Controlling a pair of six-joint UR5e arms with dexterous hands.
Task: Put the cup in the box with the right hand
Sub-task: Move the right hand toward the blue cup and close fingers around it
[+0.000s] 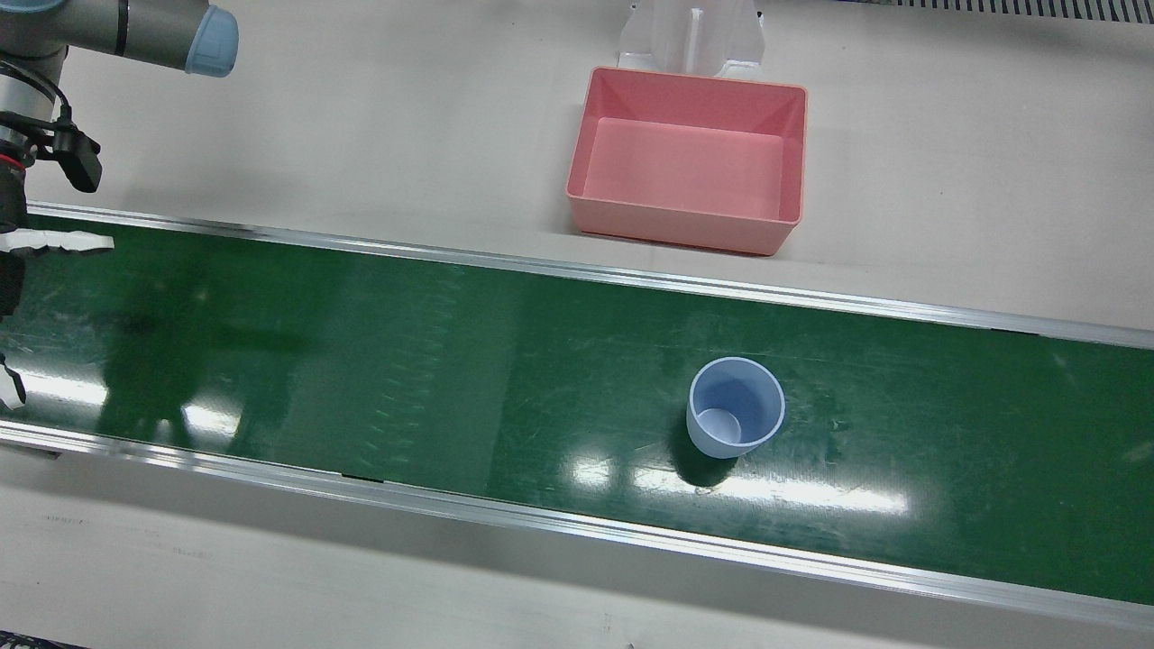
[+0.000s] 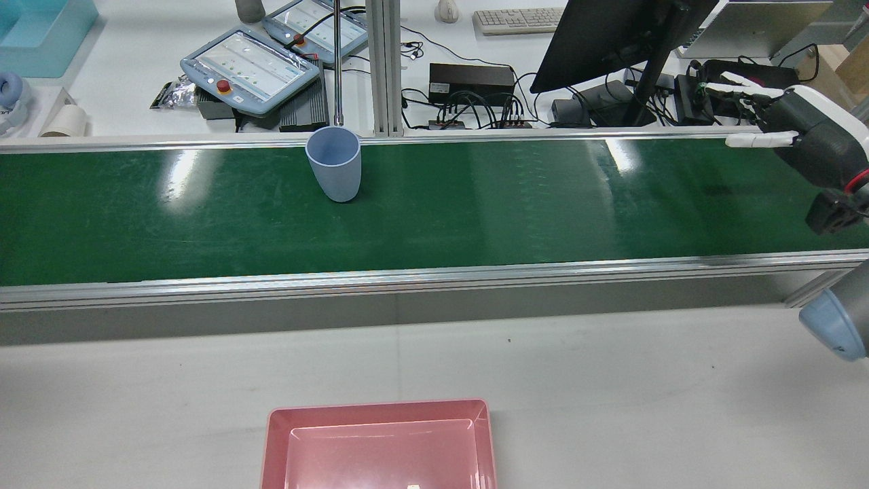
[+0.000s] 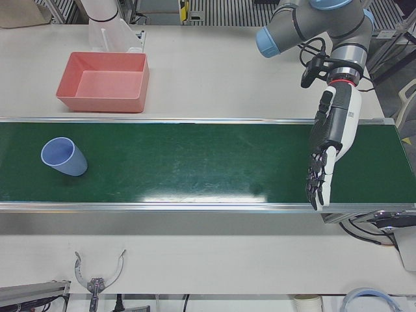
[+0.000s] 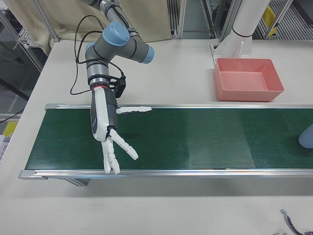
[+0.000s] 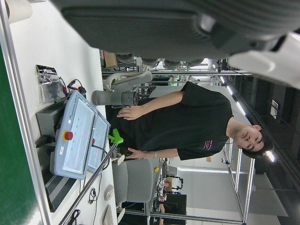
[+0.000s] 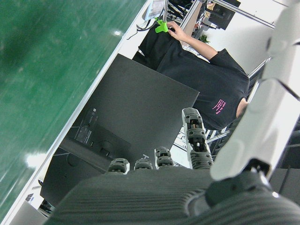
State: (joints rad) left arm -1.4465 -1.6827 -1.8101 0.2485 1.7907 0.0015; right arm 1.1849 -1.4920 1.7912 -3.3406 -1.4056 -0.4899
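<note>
The right hand (image 4: 110,142) hangs open and empty over one end of the green conveyor belt (image 1: 451,361). The blue cup (image 1: 735,407) stands upright far along the belt, the pink box (image 1: 690,158) on the worktop beyond. The reach is not begun; next the hand must travel to the cup.

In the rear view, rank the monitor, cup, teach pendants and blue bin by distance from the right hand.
From the right hand:
1. monitor, behind belt, right
2. cup, on belt, left of centre
3. teach pendants, far desk, left
4. blue bin, far-left corner
</note>
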